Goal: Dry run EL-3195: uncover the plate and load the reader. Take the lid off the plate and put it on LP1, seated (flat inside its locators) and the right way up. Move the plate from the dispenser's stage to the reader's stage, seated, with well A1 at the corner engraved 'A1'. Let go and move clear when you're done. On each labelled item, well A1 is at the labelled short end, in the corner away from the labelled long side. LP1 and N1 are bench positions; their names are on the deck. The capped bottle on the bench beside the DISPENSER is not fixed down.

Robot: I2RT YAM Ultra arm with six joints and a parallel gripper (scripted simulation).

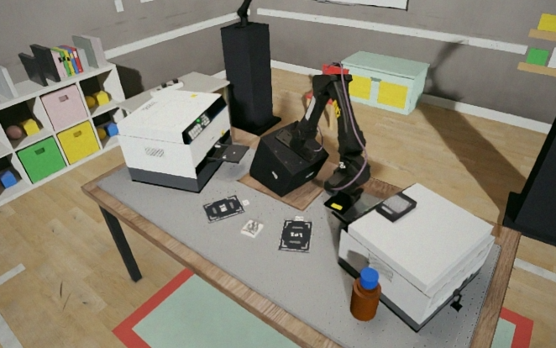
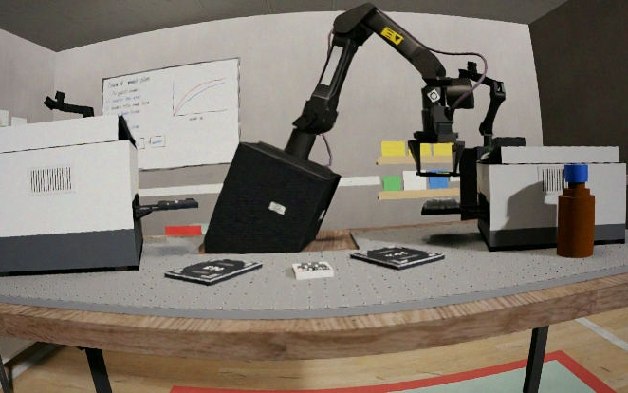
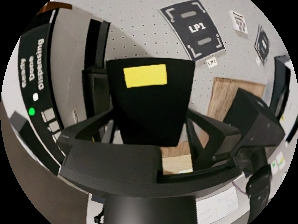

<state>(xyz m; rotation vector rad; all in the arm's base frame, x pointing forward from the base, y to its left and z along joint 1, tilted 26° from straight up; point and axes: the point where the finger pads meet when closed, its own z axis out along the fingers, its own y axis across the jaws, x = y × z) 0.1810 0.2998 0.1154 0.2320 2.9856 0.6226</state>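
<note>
My gripper is shut on the black lid, which hangs level with its yellow label up. It is above the dispenser's stage, with a visible gap. The plate sits on that stage; the lid hides most of it in the wrist view. The reader's stage sticks out empty. LP1 is a bare dark position on the bench.
The dispenser stands beside the lid, its black front close to it. The capped bottle stands upright beside it. The reader is at the other end. N1 and a white block are near LP1.
</note>
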